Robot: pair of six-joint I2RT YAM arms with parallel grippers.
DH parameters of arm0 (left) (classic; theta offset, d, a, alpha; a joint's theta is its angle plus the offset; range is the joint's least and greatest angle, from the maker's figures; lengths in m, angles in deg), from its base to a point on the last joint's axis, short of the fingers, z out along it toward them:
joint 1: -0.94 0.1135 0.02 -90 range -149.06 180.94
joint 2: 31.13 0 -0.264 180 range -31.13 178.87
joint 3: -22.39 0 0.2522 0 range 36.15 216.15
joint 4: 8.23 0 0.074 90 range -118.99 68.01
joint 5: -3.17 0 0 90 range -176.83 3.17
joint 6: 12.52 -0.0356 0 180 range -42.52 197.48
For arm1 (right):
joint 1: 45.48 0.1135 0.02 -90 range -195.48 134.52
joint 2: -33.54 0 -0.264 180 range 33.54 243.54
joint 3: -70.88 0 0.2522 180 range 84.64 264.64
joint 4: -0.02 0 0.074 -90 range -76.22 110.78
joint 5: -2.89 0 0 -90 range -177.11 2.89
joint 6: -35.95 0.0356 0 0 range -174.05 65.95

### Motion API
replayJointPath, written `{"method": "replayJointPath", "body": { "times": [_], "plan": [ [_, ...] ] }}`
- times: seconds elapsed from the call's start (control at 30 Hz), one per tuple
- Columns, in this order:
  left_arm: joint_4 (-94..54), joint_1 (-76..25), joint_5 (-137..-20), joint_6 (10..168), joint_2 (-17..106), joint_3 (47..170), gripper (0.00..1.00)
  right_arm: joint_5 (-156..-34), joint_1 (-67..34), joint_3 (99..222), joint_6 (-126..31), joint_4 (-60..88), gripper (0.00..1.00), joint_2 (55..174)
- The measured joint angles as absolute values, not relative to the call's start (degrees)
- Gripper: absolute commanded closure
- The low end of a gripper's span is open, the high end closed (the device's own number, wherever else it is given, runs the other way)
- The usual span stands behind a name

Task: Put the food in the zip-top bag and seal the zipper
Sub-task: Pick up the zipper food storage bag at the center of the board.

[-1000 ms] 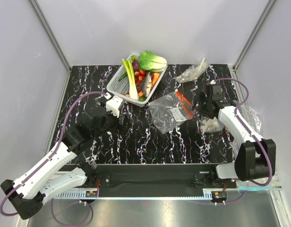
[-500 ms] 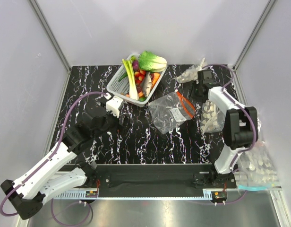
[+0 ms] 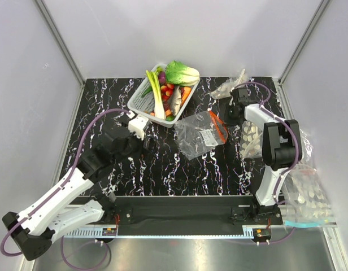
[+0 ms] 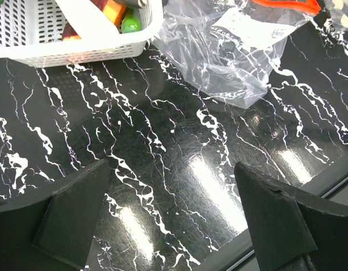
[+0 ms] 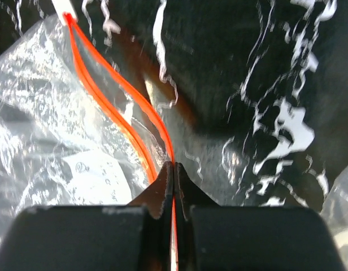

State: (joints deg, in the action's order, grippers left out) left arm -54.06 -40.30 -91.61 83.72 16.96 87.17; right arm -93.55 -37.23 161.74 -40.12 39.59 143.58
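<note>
**Two arms out, right claw pinching the bag's mouth**

Left side: left gripper hangs well above the black marbled table, fingers spread wide, nothing between them. It sits just near of the basket's front corner, apart from it.

Centre-left, far side: white slotted basket, set at an angle. All the food is in it. The leek lies lengthwise, white stalk toward the arms and green leaves to the far end. The silver-grey fish is beside it, next to an orange piece and small red pieces. A leafy cabbage is propped over the far rim.

Centre: zip-top bag lies crumpled on the table just right of the basket's near corner, white label facing up. The zipper is on its right-hand end. In the right wrist view its two red-orange strips run apart from each other, so the mouth is parted.

Right: right gripper is pressed together with the zipper strip caught between its tips, at the bag's right edge.

Far right: a wrinkled clear bag near the back edge and a second bag holding pale bits under the right arm. A third bag hangs off the table's right side.
</note>
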Motion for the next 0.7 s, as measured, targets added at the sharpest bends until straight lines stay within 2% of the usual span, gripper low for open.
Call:
{"method": "replayJointPath", "body": {
  "times": [0.13,0.37,0.7],
  "plan": [
    [-54.2,-40.3,-91.8,84.3,18.4,87.3,0.01,-95.2,-36.8,156.7,-39.9,38.3,1.0,138.7],
    [-53.5,-40.3,-88.8,91.5,23.3,90.1,0.01,-98.3,-30.4,149.8,-40.3,35.6,1.0,122.8],
    [-36.4,-43.2,-87.0,103.1,31.5,87.0,0.01,-104.4,-28.5,135.7,-39.9,26.8,1.0,106.5]
  ]
}}
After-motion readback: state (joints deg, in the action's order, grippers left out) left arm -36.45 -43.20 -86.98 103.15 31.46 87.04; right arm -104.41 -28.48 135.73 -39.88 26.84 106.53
